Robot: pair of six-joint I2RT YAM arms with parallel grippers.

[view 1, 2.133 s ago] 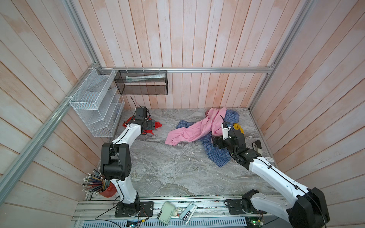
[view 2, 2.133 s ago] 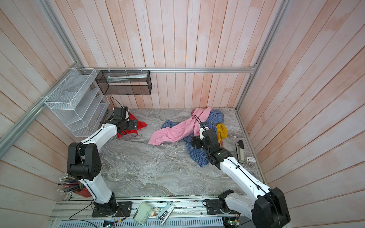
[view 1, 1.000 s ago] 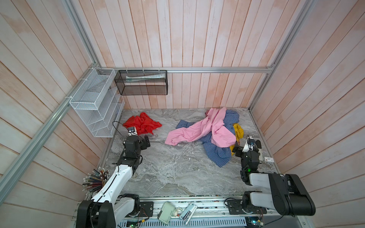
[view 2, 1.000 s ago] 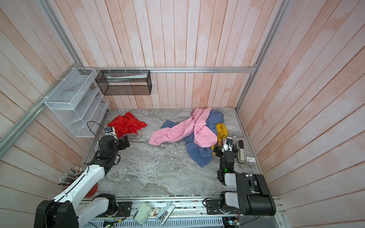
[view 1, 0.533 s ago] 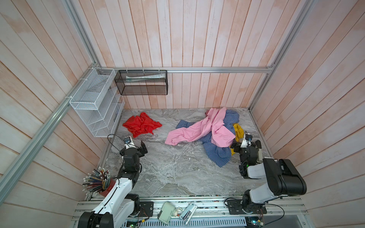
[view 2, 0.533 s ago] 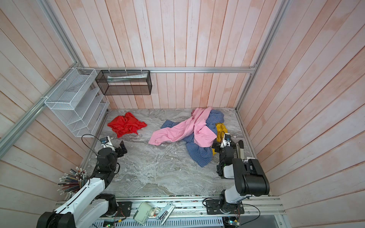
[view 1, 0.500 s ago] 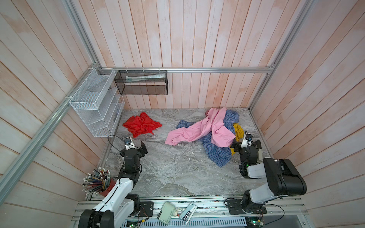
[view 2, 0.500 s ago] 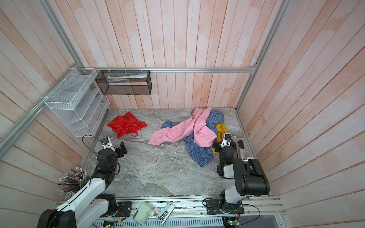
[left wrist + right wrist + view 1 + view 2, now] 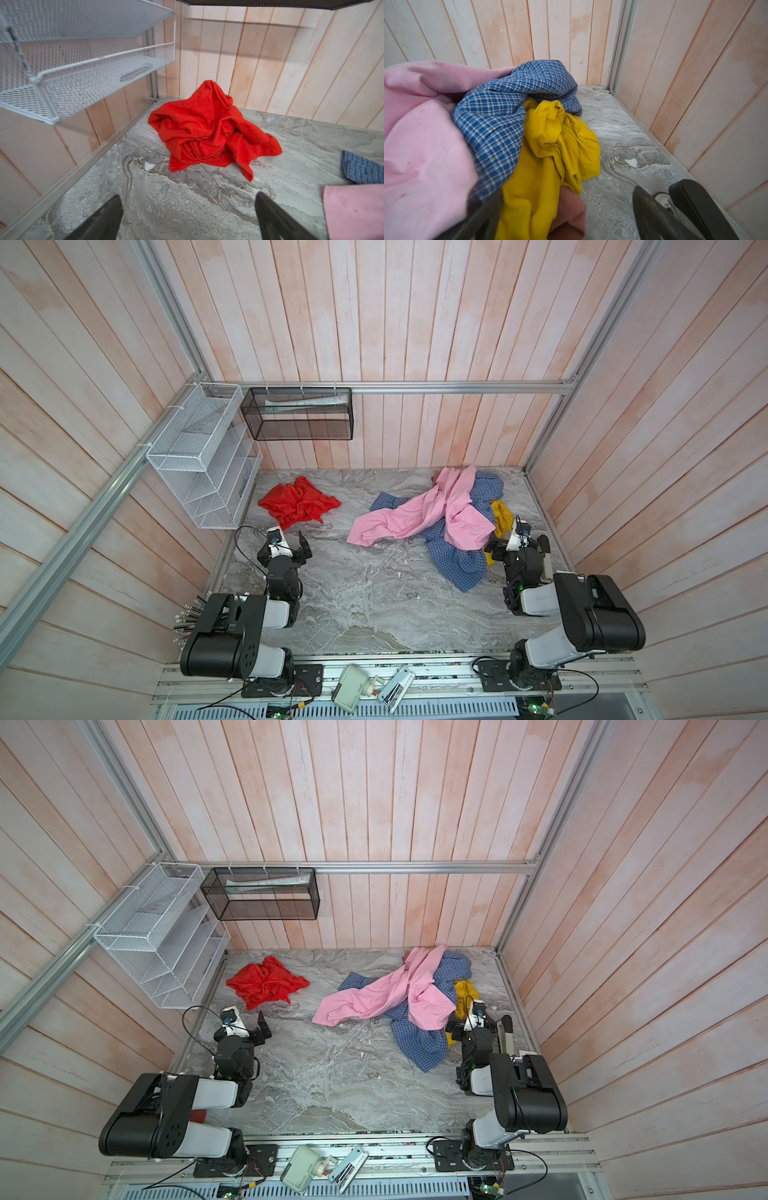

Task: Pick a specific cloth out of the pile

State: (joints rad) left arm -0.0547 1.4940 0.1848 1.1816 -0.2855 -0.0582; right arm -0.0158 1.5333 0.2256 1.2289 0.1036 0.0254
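The cloth (image 9: 297, 502) is bright red and lies all crumpled on the grey surface (image 9: 374, 605). It is in the far left corner, just under the white wire rack (image 9: 199, 456). It lies by itself, well apart from the pile (image 9: 440, 510), which sits at the far right. The red lump is wider than it is deep, so its long way runs from left to right across the surface in both top views. One pointy corner sticks out to the right, toward the pile. A small flap points toward the front.

The left claw (image 9: 286, 545) is near the front of the cloth and points at it. Its two fingers (image 9: 104, 218) are spread wide apart. Nothing is between them, and they do not touch the red fabric. In the left wrist view, bare surface shows between the claw and the cloth.

The right claw (image 9: 516, 545) is at the near right edge of the pile. Its fingers are wide apart too. It grips nothing, but the yellow garment (image 9: 550, 145) lies between them. One finger (image 9: 481, 214) is right against the blue checked shirt (image 9: 500, 112). The pink garment (image 9: 419, 514) lies on top of the pile.
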